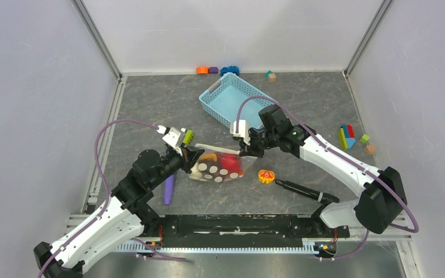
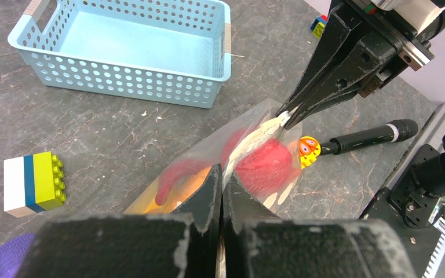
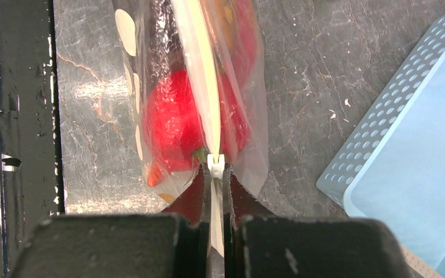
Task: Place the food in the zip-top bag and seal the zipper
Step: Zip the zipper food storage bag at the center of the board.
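Left gripper (image 1: 192, 155) and right gripper (image 1: 244, 147) are closing off both ends of the zip-top bag (image 1: 217, 167). Basket (image 1: 214, 114) is crowding it from just behind. Purple stick (image 1: 168, 189), round toy (image 1: 265, 176) and black marker (image 1: 301, 190) are cluttering the near side. Table (image 1: 145, 104) is lying open far-left, where an arm could be passing.

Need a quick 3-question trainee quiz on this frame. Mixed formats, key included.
1. True or false: the light-blue basket holds toy food.
2. Multiple choice: the right gripper is shut on A) the zipper of the zip-top bag; B) a building block; C) nothing.
3. Short answer: which gripper pinches the other end of the zipper?
Key: 1 false, the basket is empty; 2 A; 3 the left gripper.
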Robot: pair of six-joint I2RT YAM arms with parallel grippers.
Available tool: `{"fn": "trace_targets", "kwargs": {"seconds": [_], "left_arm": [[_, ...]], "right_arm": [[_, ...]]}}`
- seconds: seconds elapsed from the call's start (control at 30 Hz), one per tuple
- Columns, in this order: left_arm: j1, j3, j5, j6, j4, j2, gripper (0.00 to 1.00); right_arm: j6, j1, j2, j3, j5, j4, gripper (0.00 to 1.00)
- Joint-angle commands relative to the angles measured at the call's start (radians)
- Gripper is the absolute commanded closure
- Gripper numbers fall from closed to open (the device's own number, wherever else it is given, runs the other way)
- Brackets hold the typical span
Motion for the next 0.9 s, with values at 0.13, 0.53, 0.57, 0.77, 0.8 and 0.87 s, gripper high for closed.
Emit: {"fn": "trace_targets", "kwargs": {"seconds": [0.13,0.53,0.57,0.77,0.8,0.87], "left_arm": [[0.006,0.008,-0.088,-0.022,0.079,-0.022,0.98],[0.006,0.0,-0.114,-0.026,0.079,-0.02,0.98],[0.005,0.0,-0.117,-0.024,0.079,-0.018,0.98],[0.006,-0.003,-0.121,-0.025,0.079,-0.021,0.98],[0.006,-0.004,-0.125,-0.026,0.079,-0.021,0.98],[0.006,-0.002,-0.128,-0.026,0.079,-0.021,0.98]], "right_arm": [[-0.014,-0.033,-0.003,-0.028,0.074,-0.079,1.0],[-0.007,-0.045,0.001,-0.033,0.079,-0.079,1.0],[-0.008,-0.045,0.004,-0.031,0.088,-0.081,1.0],[-0.005,-0.047,0.011,-0.028,0.087,-0.087,1.0],[-0.006,-0.046,0.014,-0.029,0.09,-0.087,1.0],[-0.003,-0.047,0.016,-0.028,0.105,-0.087,1.0]]}}
